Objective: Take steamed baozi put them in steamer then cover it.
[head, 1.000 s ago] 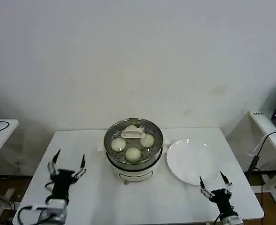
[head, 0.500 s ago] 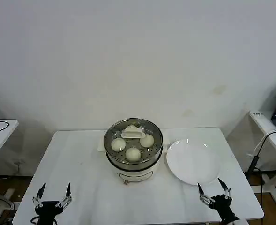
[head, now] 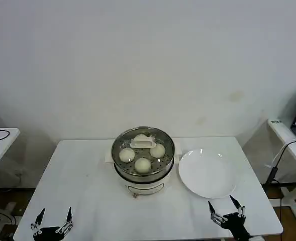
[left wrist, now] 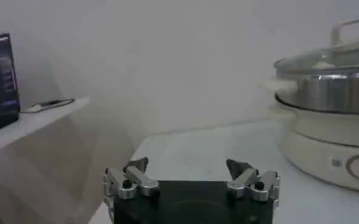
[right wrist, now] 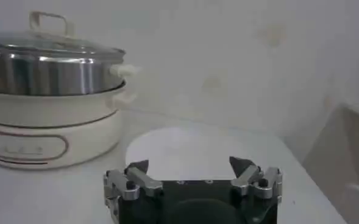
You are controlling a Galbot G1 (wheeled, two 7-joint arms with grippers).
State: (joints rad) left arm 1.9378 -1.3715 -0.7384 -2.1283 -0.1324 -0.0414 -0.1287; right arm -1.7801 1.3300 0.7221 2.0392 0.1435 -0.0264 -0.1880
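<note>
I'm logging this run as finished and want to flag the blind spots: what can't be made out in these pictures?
- Fourth baozi: head view, mostly hidden under the cover's white handle.
- Baozi in both wrist views: hidden by the steamer wall.
- Pot base front marking: right wrist view, too blurred to read.
- Left gripper and right gripper, both open: arms cut off by the head view's lower edge.
- Plate: right wrist view, near edge hidden behind the right gripper.

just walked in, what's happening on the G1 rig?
Nothing is being handled. The four steamed baozi sit inside the steamer at the table's middle, with the glass cover on top. The white plate beside it is bare. The left gripper and right gripper are open and empty at the table's near edge.
</note>
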